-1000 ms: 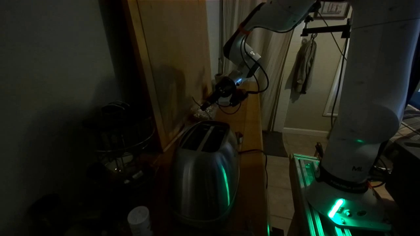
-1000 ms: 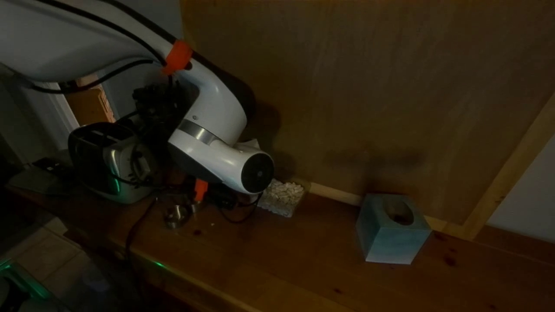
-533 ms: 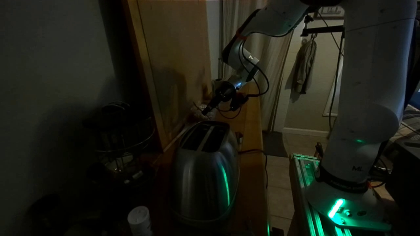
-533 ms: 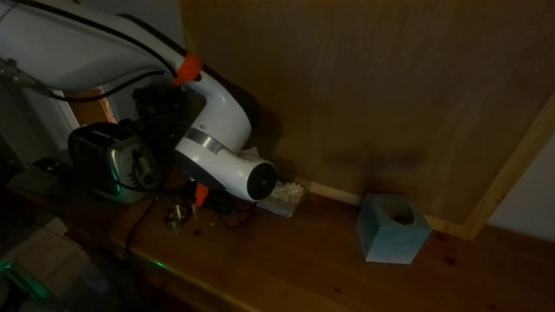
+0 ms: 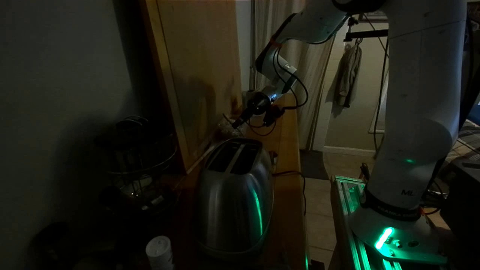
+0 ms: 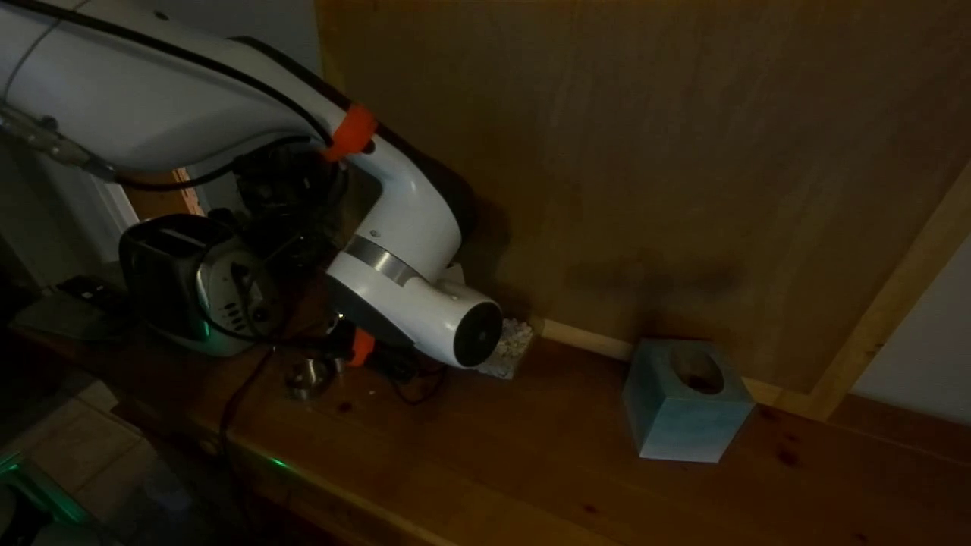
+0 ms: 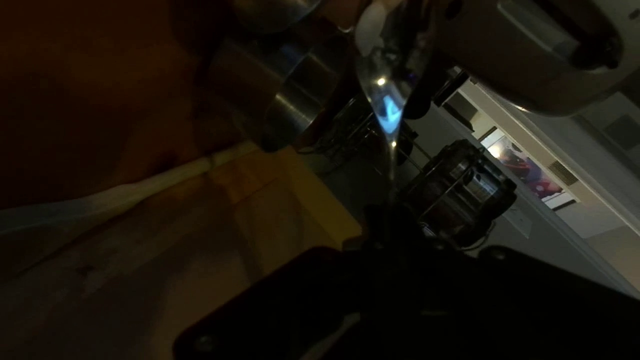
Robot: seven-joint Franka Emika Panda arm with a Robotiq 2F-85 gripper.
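- The wrist view shows the hold best: the pincer (image 7: pixel 391 216) is closed on the thin handle of a spoon (image 7: pixel 392 75), whose shiny bowl reaches out ahead of the tips.
- In an exterior view the pincer is a small dark shape beyond the toaster (image 5: pixel 234 195), near the wooden panel (image 5: pixel 202 67); there the spoon is at most a thin dark line by the tips.
- In an exterior view the arm (image 6: pixel 413 197) blocks the pincer, and the spoon cannot be made out.
- The wrist view looks closely at a metal cup (image 7: pixel 300 95) beyond the spoon, the two apparently apart, though depth is hard to judge; an exterior view has that cup on the counter (image 6: pixel 531 455), near the toaster.
- Only an exterior view shows the tissue box (image 6: pixel 686 402), well apart from the arm; only an exterior view shows the white tub (image 5: pixel 159 251).
- Against a second ago, the arm sits lower and farther right in an exterior view, hiding more of the dish of pale stones (image 6: pixel 510 353).
- In an exterior view the pincer's tips are slightly lower than then.
- Toaster, tissue box and white tub have not moved.
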